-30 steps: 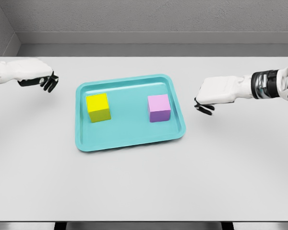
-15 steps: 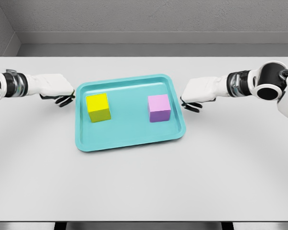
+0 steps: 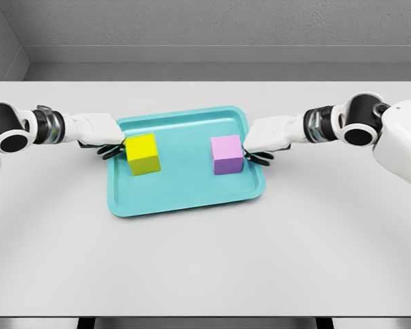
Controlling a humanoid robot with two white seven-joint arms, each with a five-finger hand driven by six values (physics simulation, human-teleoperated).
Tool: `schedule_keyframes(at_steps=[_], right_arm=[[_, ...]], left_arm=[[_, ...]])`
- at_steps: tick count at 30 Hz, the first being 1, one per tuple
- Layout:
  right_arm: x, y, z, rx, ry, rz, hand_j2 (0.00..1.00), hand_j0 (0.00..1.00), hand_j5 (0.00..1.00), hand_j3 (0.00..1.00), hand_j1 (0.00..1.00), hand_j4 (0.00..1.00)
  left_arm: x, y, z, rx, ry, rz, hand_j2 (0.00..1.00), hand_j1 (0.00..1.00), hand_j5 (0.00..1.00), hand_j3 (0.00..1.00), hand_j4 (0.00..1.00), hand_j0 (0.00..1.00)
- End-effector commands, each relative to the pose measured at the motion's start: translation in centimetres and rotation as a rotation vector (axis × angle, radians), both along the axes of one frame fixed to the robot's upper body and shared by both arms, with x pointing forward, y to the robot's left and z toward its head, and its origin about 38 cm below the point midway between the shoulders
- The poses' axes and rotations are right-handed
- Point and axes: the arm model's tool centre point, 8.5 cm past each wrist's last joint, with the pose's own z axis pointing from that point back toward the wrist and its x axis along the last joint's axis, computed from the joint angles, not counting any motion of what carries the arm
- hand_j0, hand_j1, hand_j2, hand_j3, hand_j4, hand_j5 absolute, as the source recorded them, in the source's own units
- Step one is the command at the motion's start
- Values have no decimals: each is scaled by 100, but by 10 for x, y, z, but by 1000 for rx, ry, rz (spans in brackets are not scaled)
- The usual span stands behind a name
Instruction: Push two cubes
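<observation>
A yellow cube [image 3: 142, 153] sits in the left half of a teal tray [image 3: 185, 195], and a purple cube [image 3: 227, 154] sits in the right half. My left hand [image 3: 113, 149] reaches over the tray's left rim, its dark fingers against the yellow cube's left face. From the other side, my right hand [image 3: 255, 155] is over the right rim, fingers at the purple cube's right face. Both hands are open and hold nothing.
The tray lies in the middle of a white table [image 3: 205, 260], with a grey wall behind. Both forearms stretch across the table top at the tray's height.
Both hands have moved inward from the table's sides to the tray's rims and reached the cubes. The yellow cube has shifted slightly to the right; the purple cube has not visibly moved.
</observation>
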Motion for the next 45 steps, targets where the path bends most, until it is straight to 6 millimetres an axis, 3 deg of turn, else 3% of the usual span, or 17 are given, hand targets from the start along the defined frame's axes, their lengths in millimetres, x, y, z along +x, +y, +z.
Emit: schedule_keyframes(at_steps=[1,11,20,29,31,33,35,43,45], right_arm=[[0,6,0,9,2,7,0,0,0,0,0,0],[-3,27,-1,18,2,49,0,0,0,0,0,0],[3,6,12,17,-24,6,0,0,0,0,0,0],[3,5,11,18,-23,5,2,2,2,2,2,2],[3,4,13,19,-25,3,11,11,11,11,11,11],[6,-4,20,33,-39,-17,40,40,40,40,40,40],[5,-9,24,33,-49,-22,55,55,55,55,55,55],[11,-61,58,84,-122,-134,82,82,82,82,82,82],[10,-63,58,90,-123,-141,93,93,93,93,93,93]], left_arm=[[0,-1,-1,-1,2,-4,1,1,1,1,1,1],[-1,-18,-7,-10,12,-34,1,1,1,1,1,1],[-1,-26,-8,-20,13,-46,1,1,1,1,1,1],[-1,-26,-8,-20,13,-46,1,1,1,1,1,1],[-2,-27,-7,-21,13,-49,1,1,1,1,1,1],[-2,-27,-8,-18,13,-50,1,1,1,1,1,1],[-2,-27,-8,-19,14,-52,1,1,1,1,1,1],[11,-15,1,-42,2,7,1,1,1,1,1,1],[13,-13,3,-46,-1,17,1,1,1,1,1,1]])
